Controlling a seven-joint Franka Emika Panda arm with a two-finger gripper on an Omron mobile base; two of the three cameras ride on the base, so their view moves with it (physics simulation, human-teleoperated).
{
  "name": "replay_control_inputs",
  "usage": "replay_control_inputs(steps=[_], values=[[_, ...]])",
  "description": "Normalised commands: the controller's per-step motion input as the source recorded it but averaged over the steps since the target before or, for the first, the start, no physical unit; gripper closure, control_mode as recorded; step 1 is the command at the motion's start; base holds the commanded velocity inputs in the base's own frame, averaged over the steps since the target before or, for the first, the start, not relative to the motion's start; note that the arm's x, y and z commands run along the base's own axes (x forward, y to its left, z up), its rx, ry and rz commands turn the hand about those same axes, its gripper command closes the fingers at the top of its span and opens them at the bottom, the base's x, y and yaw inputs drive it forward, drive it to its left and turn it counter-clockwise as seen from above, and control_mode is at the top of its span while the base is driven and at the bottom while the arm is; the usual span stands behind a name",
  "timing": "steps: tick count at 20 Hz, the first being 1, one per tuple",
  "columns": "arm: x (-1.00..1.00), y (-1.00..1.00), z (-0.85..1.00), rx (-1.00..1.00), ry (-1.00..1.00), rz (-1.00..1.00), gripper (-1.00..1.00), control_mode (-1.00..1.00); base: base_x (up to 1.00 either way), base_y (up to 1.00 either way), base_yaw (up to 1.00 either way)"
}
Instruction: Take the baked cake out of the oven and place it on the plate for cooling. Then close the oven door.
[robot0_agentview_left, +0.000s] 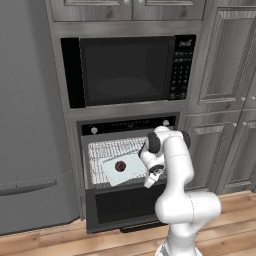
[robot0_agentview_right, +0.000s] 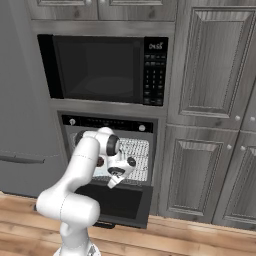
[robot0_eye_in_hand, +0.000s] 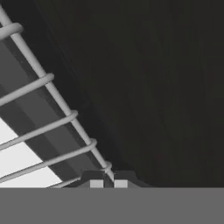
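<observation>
The tool (robot0_eye_in_hand: 108, 183) is pinched nearly shut on the front edge wire of the oven's (robot0_agentview_left: 127, 165) wire rack (robot0_eye_in_hand: 52, 94) — further back on that rack, the baked cake (robot0_agentview_left: 120, 166) sits on a pale tray (robot0_agentview_left: 125, 169), above the dropped oven door (robot0_agentview_left: 125, 205).

The microwave (robot0_agentview_right: 105, 68) has a small clock at the top of its keypad (robot0_agentview_right: 155, 71). It looks like 04:55, but it is blurry.

- Cake (robot0_agentview_left: 120, 166): dark reddish-brown.
- Tray (robot0_agentview_left: 131, 169): pale grey-white.
- Oven (robot0_agentview_left: 127, 126): black, white knobs, silver wire rack (robot0_agentview_left: 112, 148).
- Cabinets (robot0_agentview_right: 212, 70): grey woodgrain.
- Floor (robot0_agentview_left: 55, 242): warm brown planks.
</observation>
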Motion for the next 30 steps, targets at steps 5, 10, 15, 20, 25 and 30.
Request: replay_control_inputs(steps=[5, 10, 15, 20, 25, 30], values=[[-0.49, 0.03, -0.14, 0.00, 0.14, -0.05, 1.00, -1.00, 0.00, 0.00, 0.00], [-0.52, 0.03, -0.13, 0.00, 0.13, -0.05, 1.00, -1.00, 0.00, 0.00, 0.00], [-0.54, 0.04, -0.14, 0.00, 0.13, -0.05, 1.00, -1.00, 0.00, 0.00, 0.00], [-0.55, 0.05, -0.15, 0.00, 0.13, -0.05, 1.00, -1.00, 0.00, 0.00, 0.00], [-0.57, 0.05, -0.17, 0.00, 0.12, -0.06, 1.00, -1.00, 0.00, 0.00, 0.00], [-0.57, 0.05, -0.18, 0.00, 0.12, -0.06, 1.00, -1.00, 0.00, 0.00, 0.00]])
